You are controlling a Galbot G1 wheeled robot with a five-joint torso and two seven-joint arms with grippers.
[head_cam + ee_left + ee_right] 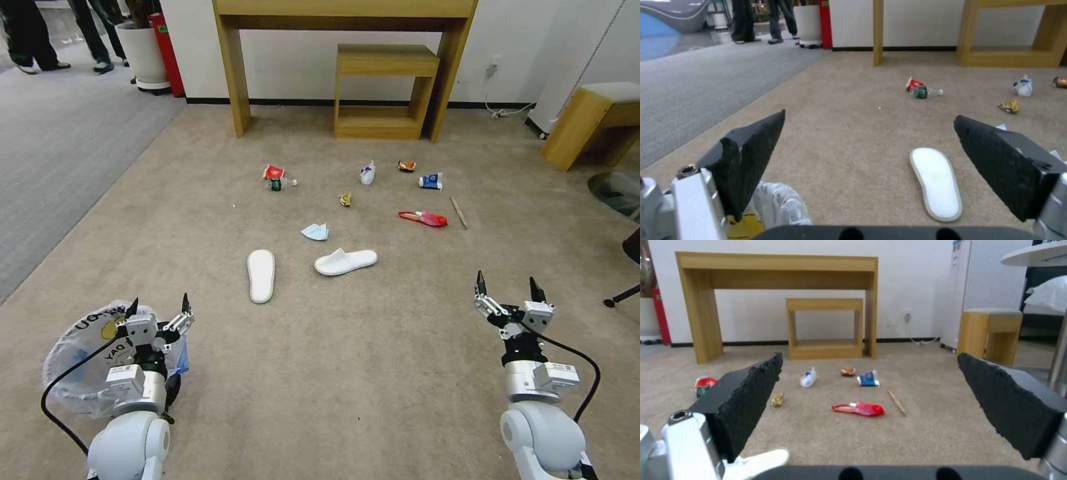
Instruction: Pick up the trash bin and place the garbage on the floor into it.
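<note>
At far left, the trash bin [80,360] stands on the beige floor [373,373], its clear printed liner bag draped over the rim. The left gripper [160,308] hovers directly above the bin's right-hand rim with its fingers spread and nothing between them; in the left wrist view the bagged rim [778,203] shows just under the left gripper [869,146]. What lies inside the bin cannot be made out through the crumpled bag.

The step in hand appears to be taking hold of the bin. To do it well, the gripper would best descend so that one finger passes inside the rim and the other outside, closing on the wall and liner together, not on loose plastic alone, which could slip or pull free.

Ahead, at centre, the garbage is scattered on the floor, none of it in the bin: two white slippers [261,275] [345,261], a pale blue tissue [315,231], a red paper cup [273,172] touching a small bottle [283,183], a small yellow wrapper [345,199], a white wrapper [368,173], an orange wrapper [406,165], a blue-white carton [431,181], a red packet [424,217] and a wooden stick [459,213].

At right, the right gripper [508,288] is held over bare floor, fingers spread and empty, well apart from the litter.
</note>
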